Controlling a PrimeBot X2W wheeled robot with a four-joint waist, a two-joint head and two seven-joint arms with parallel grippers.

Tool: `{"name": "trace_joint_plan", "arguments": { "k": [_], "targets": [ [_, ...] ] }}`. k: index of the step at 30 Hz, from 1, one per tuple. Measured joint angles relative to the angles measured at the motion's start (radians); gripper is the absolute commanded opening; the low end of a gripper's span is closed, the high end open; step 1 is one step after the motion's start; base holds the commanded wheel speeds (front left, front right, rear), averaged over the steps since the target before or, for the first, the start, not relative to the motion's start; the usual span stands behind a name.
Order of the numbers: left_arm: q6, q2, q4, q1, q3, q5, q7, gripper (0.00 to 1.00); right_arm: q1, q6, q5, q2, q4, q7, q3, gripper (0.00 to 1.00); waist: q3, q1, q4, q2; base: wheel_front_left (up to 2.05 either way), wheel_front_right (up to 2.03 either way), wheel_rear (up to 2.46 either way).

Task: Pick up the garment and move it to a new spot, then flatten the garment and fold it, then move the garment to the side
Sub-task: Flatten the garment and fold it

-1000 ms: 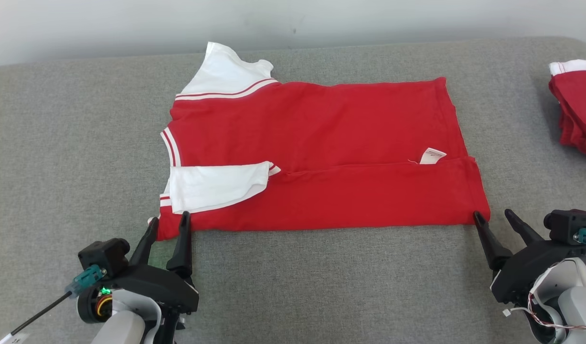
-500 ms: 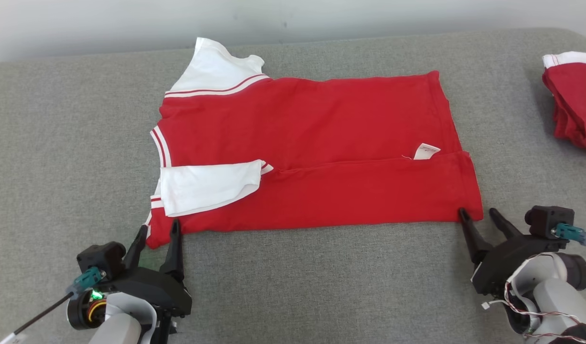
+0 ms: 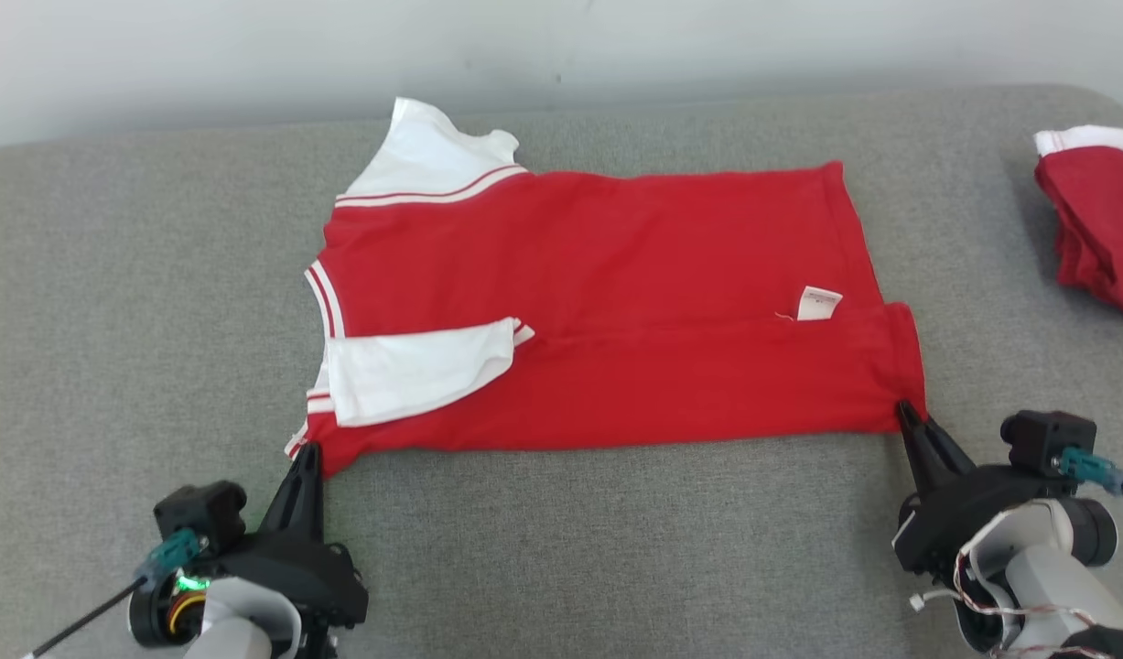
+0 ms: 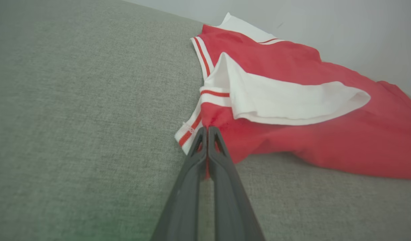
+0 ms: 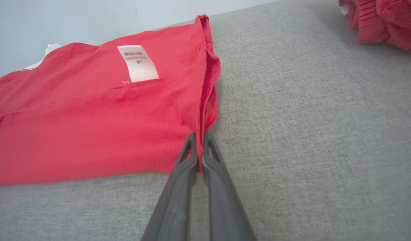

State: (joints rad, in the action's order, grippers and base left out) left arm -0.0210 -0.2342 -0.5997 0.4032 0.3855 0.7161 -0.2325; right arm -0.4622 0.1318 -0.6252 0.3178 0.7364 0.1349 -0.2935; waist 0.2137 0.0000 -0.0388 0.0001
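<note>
Step judged: folding, near strip already turned in. Garment flat at centre of grey fabric surface. At 7 o'clock, left tool clamped on collar-side corner; at 4 o'clock, right tool clamped on hem corner. Next: keep both corners low, drag toward 6 o'clock, avoid red pile at 2 o'clock

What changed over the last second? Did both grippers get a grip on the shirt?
Yes. The left gripper, open around the near collar-end corner of the red shirt a second ago, has shut on it; the right gripper has likewise shut on the near hem corner. The shirt still lies flat, near side and white sleeve folded over; the other red garment stays at far right.
</note>
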Motion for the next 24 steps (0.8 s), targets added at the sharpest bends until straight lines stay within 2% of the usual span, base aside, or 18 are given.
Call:
{"name": "trace_joint_plan", "arguments": {
  "k": [7, 12, 18, 24],
  "targets": [
    [-0.018, -0.026, 0.085, -0.1, -0.027, 0.003, -0.014, 0.0, 0.083, 0.0, -0.016, 0.026, -0.059, 0.033, -0.019, 0.0, -0.056, 0.0, -0.002, 0.0, 0.0, 0.0, 0.0],
    [-0.05, -0.039, 0.186, -0.212, -0.04, 0.005, -0.021, 0.0, 0.175, 0.0, -0.016, 0.049, -0.142, 0.022, -0.009, 0.0, -0.092, -0.0001, -0.005, -0.0001, 0.0, 0.0, 0.0],
    [-0.096, -0.039, 0.315, -0.339, -0.053, 0.006, -0.023, 0.0, 0.321, 0.0, -0.006, 0.066, -0.257, -0.042, 0.063, 0.0, -0.115, -0.0002, 0.008, -0.0001, 0.0, 0.0, 0.0],
    [-0.126, -0.032, 0.394, -0.421, -0.043, 0.006, -0.023, 0.0, 0.455, 0.0, 0.02, 0.032, -0.381, -0.115, 0.175, 0.0, -0.114, -0.0001, 0.03, -0.0001, 0.0, 0.0, 0.0]
  ]
}}
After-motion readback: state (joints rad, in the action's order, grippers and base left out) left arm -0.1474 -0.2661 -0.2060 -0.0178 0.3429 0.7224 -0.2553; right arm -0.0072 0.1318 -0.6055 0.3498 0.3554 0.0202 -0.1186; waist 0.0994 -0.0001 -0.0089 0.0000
